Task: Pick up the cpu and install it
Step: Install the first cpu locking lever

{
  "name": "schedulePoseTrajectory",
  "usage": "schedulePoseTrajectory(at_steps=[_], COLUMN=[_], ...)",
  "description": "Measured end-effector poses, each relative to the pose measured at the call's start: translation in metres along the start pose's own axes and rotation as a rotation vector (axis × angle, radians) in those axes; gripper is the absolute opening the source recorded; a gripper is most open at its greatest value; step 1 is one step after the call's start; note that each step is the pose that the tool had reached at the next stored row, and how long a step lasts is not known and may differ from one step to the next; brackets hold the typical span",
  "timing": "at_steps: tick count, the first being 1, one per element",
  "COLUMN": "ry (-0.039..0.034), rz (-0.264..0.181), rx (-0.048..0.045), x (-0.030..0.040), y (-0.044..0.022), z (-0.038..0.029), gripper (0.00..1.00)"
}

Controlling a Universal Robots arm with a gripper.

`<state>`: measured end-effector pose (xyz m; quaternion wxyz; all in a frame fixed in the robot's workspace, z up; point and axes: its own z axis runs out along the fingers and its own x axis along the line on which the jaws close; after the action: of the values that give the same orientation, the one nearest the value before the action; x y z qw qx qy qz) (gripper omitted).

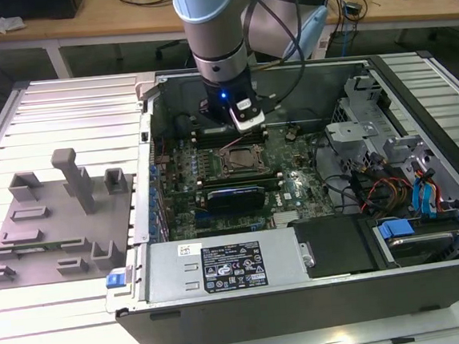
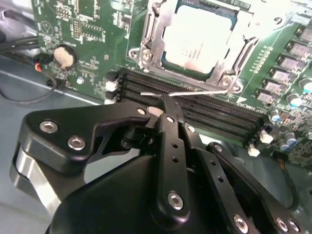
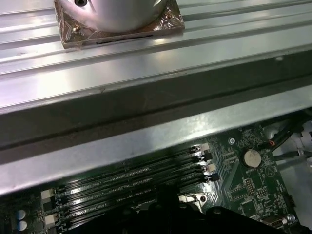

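The cpu [image 2: 195, 39], silvery-white on top, lies flat inside the metal socket frame [image 2: 146, 48] on the green motherboard. A thin wire lever [image 2: 204, 91] runs along the frame's edge, beside the memory slots. In the second wrist view my black gripper [image 2: 165, 103] has its fingers drawn together, and their tip sits right at that lever. In the exterior view the gripper [image 1: 247, 124] hangs inside the open computer case, just behind the socket [image 1: 241, 161]. I see nothing held between the fingers.
Black memory slots [image 2: 214, 112] and a coin battery [image 2: 65, 56] flank the socket. The case wall [image 3: 146, 117] rises close behind the arm. A power supply [image 1: 222, 269] and coloured cables [image 1: 392, 190] fill the case front and right. A grey fixture plate [image 1: 49, 228] lies outside, at the exterior view's left.
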<state>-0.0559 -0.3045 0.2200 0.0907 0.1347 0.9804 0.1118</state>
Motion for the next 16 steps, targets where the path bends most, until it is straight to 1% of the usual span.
schedulePoseTrajectory(at_steps=[2,3,8,11,16], ry=[-0.0007,-0.0016,-0.0031,-0.0081,-0.0124], rz=[0.003,0.006,0.012,0.026,0.025], rx=[0.0003,0.0008,0.0019,0.0094,0.0232], x=[0.0016,0.0023,0.0024,0.0031,0.0033], y=[-0.0016,-0.0035,-0.0041,-0.0054,-0.0056], z=[0.0038,0.0069,0.0082,0.0132,0.0140], gripper=[0.11,0.11,0.11,0.11,0.11])
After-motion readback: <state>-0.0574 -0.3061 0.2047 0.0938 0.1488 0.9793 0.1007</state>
